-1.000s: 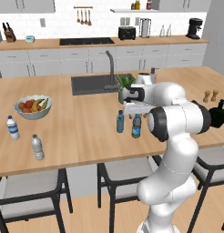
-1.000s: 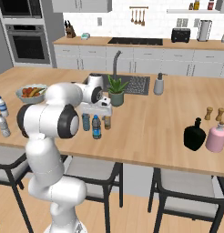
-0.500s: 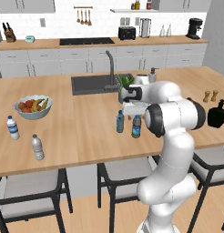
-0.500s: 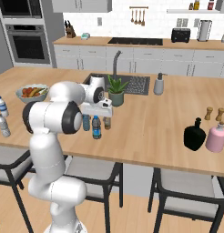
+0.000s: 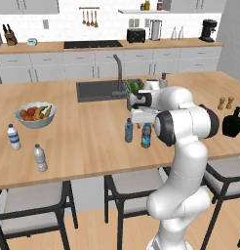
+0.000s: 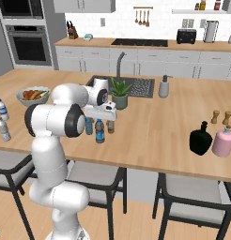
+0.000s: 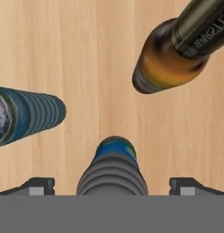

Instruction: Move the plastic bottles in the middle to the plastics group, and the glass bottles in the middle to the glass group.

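My arm reaches forward over the wooden island counter (image 5: 92,146), hand turned down above the middle cluster of bottles. My gripper (image 7: 113,185) is spread wide, its two tips on either side of the dark bottle with the blue label (image 7: 113,170), which stands upright between them; I cannot tell whether either tip touches it. Just beside it stands the translucent pale blue bottle (image 7: 27,116), apart from my fingers, and on the other side the amber-brown bottle (image 7: 170,61), also clear of them. On the counter, the potted plant (image 6: 119,91) sits just behind my hand, by the sink (image 5: 100,90). The blue-capped bottle (image 5: 13,136) and the ribbed bottle (image 5: 40,157) stand well apart to my left near the fruit bowl (image 5: 35,114). The black glass bottle (image 6: 200,138) stands far right beside a pink bottle (image 6: 223,141).
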{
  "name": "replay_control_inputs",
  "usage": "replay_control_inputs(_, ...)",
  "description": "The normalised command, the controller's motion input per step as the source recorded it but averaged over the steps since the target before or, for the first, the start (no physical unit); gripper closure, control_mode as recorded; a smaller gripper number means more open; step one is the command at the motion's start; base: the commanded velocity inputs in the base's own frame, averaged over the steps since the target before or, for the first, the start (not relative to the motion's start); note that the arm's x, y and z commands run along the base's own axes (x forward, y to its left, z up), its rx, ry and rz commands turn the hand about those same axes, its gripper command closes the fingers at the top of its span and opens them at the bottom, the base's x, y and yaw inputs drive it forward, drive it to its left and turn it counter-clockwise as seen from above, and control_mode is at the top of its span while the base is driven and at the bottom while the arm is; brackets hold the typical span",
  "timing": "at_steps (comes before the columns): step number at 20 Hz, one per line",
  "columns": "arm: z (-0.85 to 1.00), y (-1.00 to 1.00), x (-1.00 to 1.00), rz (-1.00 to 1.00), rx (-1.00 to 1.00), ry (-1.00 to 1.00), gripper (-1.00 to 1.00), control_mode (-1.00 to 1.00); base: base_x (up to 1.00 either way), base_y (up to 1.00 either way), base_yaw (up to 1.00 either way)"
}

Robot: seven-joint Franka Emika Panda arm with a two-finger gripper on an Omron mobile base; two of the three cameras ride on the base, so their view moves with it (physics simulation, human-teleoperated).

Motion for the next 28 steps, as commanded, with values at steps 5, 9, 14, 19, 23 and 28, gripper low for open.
replay_control_inputs(5, 0.00, 0.00, -0.10, -0.06, 0.00, 0.00, -1.00, -1.00, 0.00, 0.00, 0.00)
replay_control_inputs(9, 0.00, 0.03, -0.06, -0.07, -0.03, 0.00, -1.00, -1.00, 0.00, 0.00, 0.00)
replay_control_inputs(14, 0.02, 0.07, -0.02, -0.06, -0.06, 0.00, -1.00, -1.00, 0.00, 0.00, 0.00)
replay_control_inputs(19, -0.02, 0.10, -0.01, -0.06, -0.08, 0.00, -1.00, -1.00, 0.00, 0.00, 0.00)
replay_control_inputs(23, -0.13, 0.03, 0.00, -0.08, -0.12, 0.01, 1.00, -1.00, 0.00, 0.00, 0.00)
replay_control_inputs(28, -0.11, 0.00, -0.02, -0.09, -0.06, 0.01, 1.00, -1.00, 0.00, 0.00, 0.00)
